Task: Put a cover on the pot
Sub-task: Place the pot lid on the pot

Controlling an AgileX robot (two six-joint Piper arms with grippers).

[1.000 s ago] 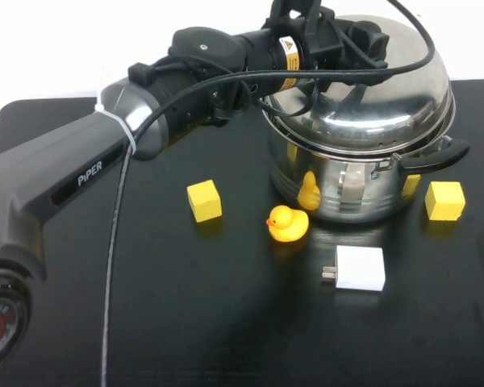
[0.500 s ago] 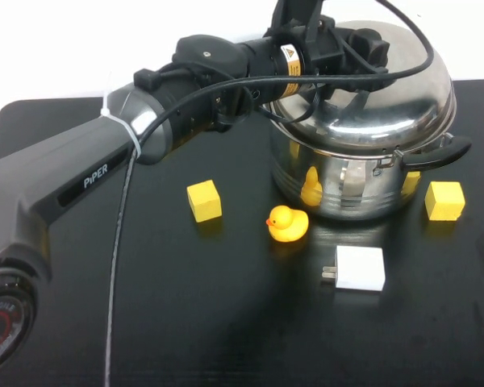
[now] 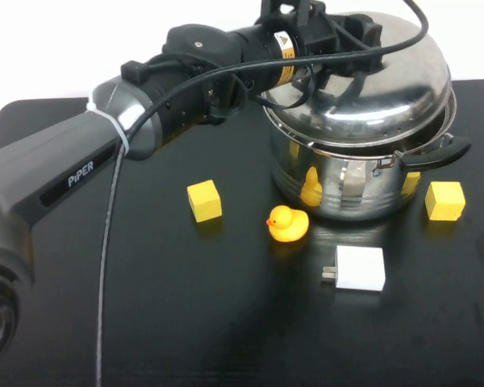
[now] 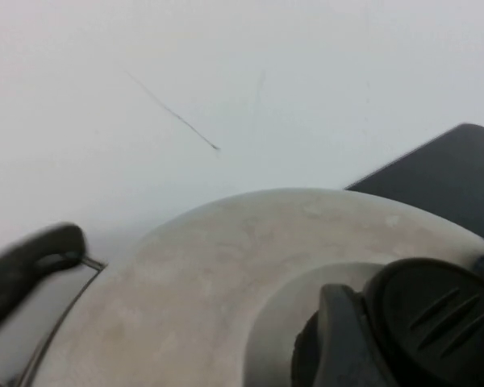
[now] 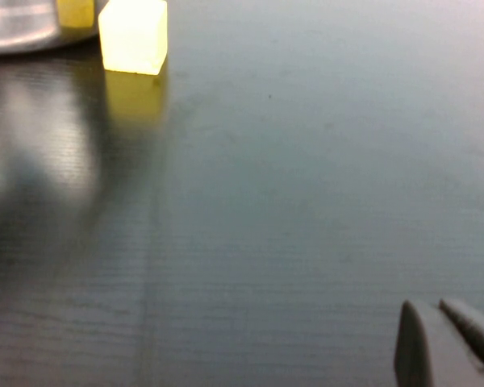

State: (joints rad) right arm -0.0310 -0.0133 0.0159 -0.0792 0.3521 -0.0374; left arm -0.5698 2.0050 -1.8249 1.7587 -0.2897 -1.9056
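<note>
The pot point(image 3: 351, 181) stands at the far right of the black tabletop point(image 3: 185, 306), with the lid point(image 3: 371, 81) sitting tilted on its rim. The left hand point(image 3: 347, 36) pinches the lid's black knob point(image 4: 427, 322). The right hand point(image 5: 448, 343) sits low over bare tabletop near a yellow block point(image 5: 133, 34), its fingers pressed together.

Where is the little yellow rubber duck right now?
In the high view the rubber duck sits on the black table just in front of the pot, between a yellow cube and a white charger.

Object count on the tabletop point(image 3: 145, 322)

One pot point(image 3: 351, 189), one lid point(image 3: 371, 89), two yellow blocks point(image 3: 204, 200) point(image 3: 444, 200), one rubber duck point(image 3: 287, 223), one white charger point(image 3: 358, 268), one arm point(image 3: 105, 145) in view.
</note>
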